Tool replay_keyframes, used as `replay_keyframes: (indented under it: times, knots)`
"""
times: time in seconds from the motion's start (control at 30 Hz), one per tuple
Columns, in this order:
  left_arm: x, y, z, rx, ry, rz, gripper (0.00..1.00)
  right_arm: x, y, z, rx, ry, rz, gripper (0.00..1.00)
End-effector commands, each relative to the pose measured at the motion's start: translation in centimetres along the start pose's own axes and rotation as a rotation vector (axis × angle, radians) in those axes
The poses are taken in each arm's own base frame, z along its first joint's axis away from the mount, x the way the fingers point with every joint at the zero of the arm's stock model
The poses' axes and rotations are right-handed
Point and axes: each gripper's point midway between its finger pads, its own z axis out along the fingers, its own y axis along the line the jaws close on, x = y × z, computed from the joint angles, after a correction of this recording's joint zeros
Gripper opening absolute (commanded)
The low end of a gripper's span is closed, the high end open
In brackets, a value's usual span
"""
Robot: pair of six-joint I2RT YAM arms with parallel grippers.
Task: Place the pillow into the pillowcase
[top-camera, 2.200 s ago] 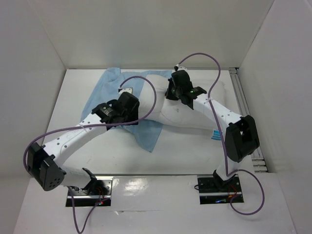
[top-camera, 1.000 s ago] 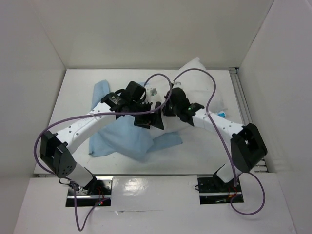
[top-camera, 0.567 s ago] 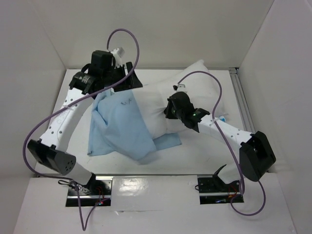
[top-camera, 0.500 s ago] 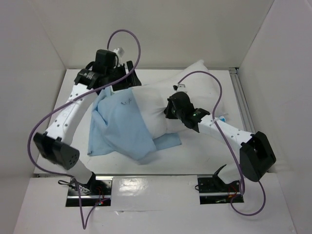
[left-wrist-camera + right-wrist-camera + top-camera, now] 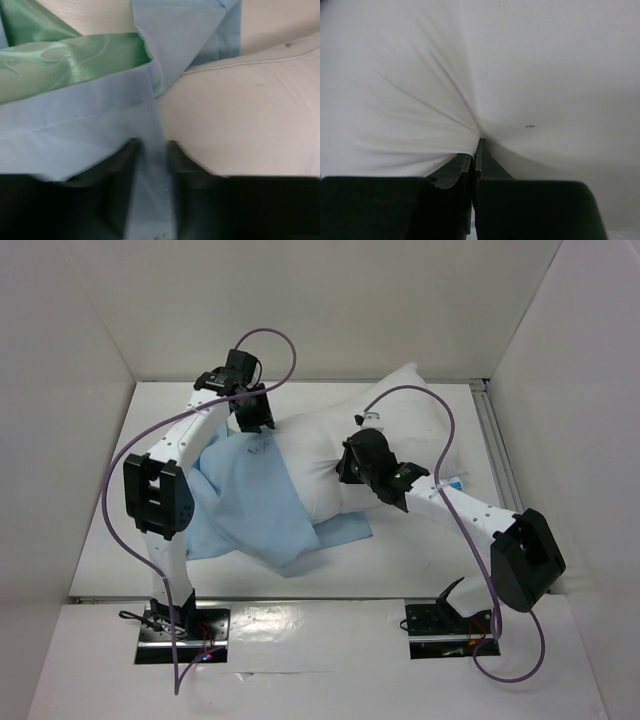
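You've got the pillow [image 5: 310, 450] across mid-frame in the top view, running from centre to upper right. Its far corner pokes up twd the back wall, w/ a small blue/white tag [image 5: 455, 482] at its right edge. The pillowcase [image 5: 245, 510] is left of centre: pale blue, wrinkled, draped over the pillow's left end & spreading down-left on the table [image 5: 420, 540]. One flap sticks out from under the pillow at lower centre.

Your L gripper [image 5: 252, 418] sits at the case's top edge, upper left of centre, right where cloth meets pillow. In the L wrist view its fingers [image 5: 122, 165] are still apart, closing over the edge of the blue cloth. The case's green inner side [image 5: 60, 60] shows at upper left, bare pillow at right.

Your R gripper [image 5: 350, 462] is at frame centre, on top of the pillow. In the R wrist view the jaws are fully together, pinching a tuck of white pillow fabric, w/ creases fanning out from the pinch.
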Motion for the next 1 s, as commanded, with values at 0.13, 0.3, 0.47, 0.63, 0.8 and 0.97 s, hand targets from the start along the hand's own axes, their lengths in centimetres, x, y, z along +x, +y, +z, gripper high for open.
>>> replay_keyframes:
  times: [0.13,0.3,0.47,0.63,0.8,0.97]
  knots:
    - [-1.9,1.6,-1.4,-0.004,-0.034,0.007,0.04,2.8,-1.3,0.8,0.075,0.092,-0.02,0.0]
    - [-2.6,0.2,-2.9,0.084,-0.048,0.037,0.0,2.0,-1.0,0.9,0.077,0.079,-0.028,0.0]
    - [-4.7,-2.7,-6.9,0.21,-0.125,0.081,0.0,0.7,-0.4,0.9,0.074,0.056,-0.045,0.0]
    - [-6.0,-9.1,-13.1,0.485,-0.173,0.162,0.0,-4.4,2.4,-0.4,0.028,-0.059,-0.057,0.0]
    - [-4.3,-16.2,-18.4,0.715,-0.176,0.265,0.0,-13.6,6.3,-6.2,-0.008,-0.305,-0.075,0.0]
    - [-1.2,-20.9,-20.4,0.851,-0.128,0.301,0.0,-13.5,8.3,-8.0,-0.045,-0.337,-0.088,0.0]
